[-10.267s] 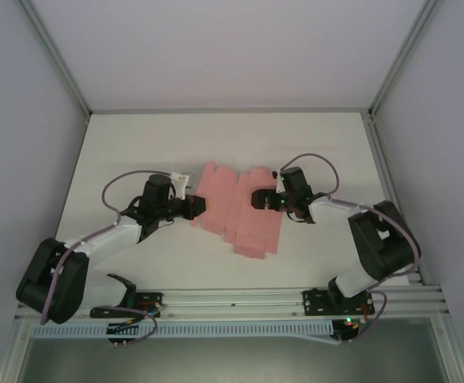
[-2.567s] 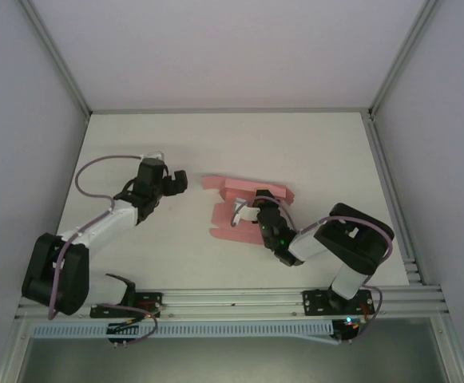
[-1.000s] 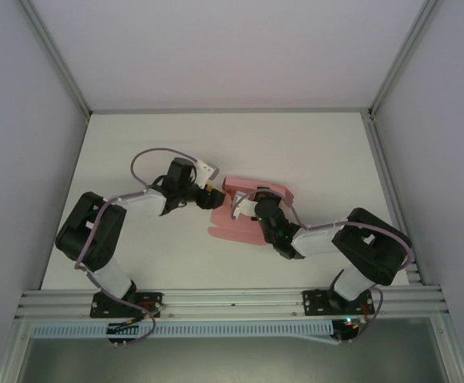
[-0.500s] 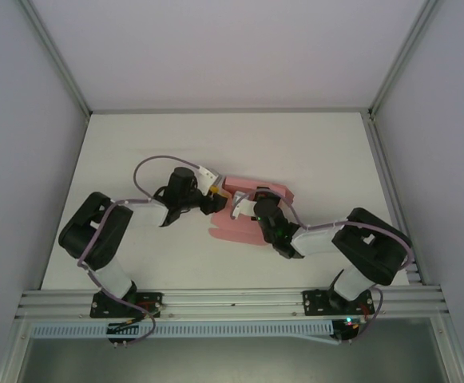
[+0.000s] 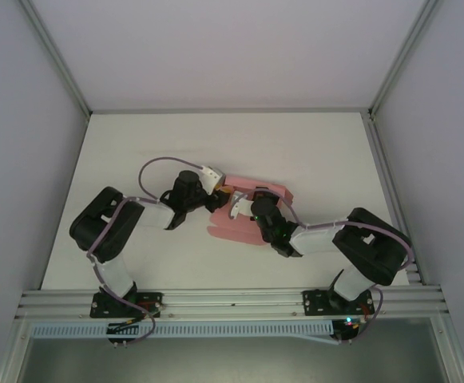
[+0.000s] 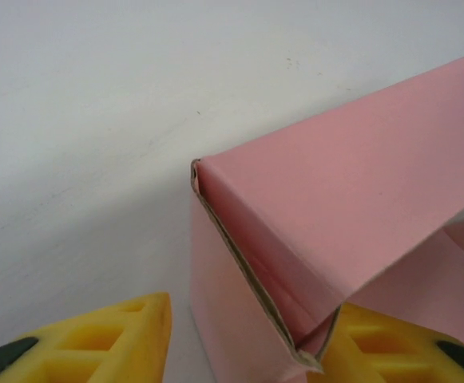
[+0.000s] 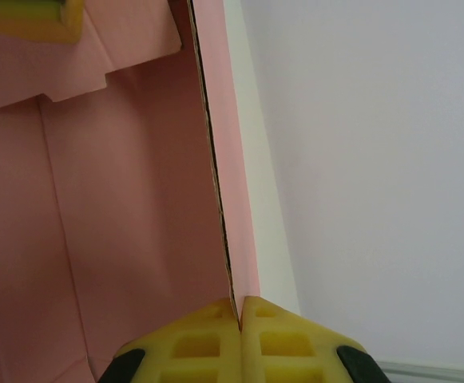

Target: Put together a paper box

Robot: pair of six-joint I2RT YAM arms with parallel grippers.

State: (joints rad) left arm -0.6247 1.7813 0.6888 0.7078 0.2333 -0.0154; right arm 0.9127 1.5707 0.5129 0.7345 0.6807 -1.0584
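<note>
The pink paper box point(image 5: 225, 230) lies partly folded mid-table, with one wall raised. My left gripper point(image 5: 219, 198) is at its left end. In the left wrist view the gripper point(image 6: 251, 309) is open, its jaws either side of a folded corner of the box point(image 6: 351, 183). The right finger point(image 6: 391, 347) touches the card and the left finger point(image 6: 96, 343) stands apart from it. My right gripper point(image 5: 244, 209) is over the middle of the box. In the right wrist view it point(image 7: 238, 305) is shut on the thin edge of an upright wall of the box point(image 7: 136, 199).
The white table point(image 5: 136, 144) is bare on every side of the box. Metal frame posts and grey walls bound it at left, right and back. A rail point(image 5: 232, 299) runs along the near edge by the arm bases.
The left gripper has moved right onto the box's left end and its jaws have opened and are now closing around the folded corner. The right gripper has shut on the upright wall and risen a little.
</note>
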